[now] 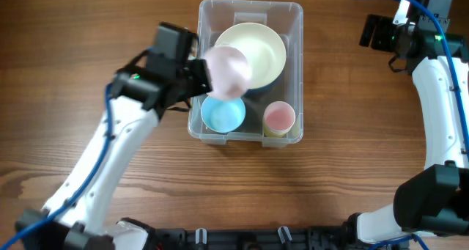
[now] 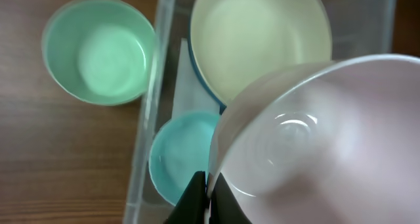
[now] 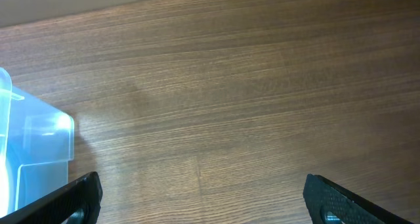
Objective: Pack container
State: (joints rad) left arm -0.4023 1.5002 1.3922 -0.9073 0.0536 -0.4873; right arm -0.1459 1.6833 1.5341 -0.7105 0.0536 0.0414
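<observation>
The clear plastic container (image 1: 297,17) stands at the table's middle back. It holds a cream plate (image 1: 256,48) on a dark blue dish, a light blue bowl (image 1: 222,114) and a pink cup (image 1: 279,117) nested in a yellow one. My left gripper (image 1: 201,71) is shut on the rim of a pale pink bowl (image 1: 229,68) and holds it tilted above the container's left side. In the left wrist view the jaws (image 2: 209,198) pinch the pink bowl's (image 2: 315,138) rim over the blue bowl (image 2: 180,155). My right gripper (image 1: 377,31) is open and empty, far right.
A mint green bowl (image 2: 98,50) stands on the wooden table just outside the container's wall (image 2: 149,112); the left arm hides it in the overhead view. The right wrist view shows the open jaws (image 3: 203,194) over bare wood and the container's corner (image 3: 36,148).
</observation>
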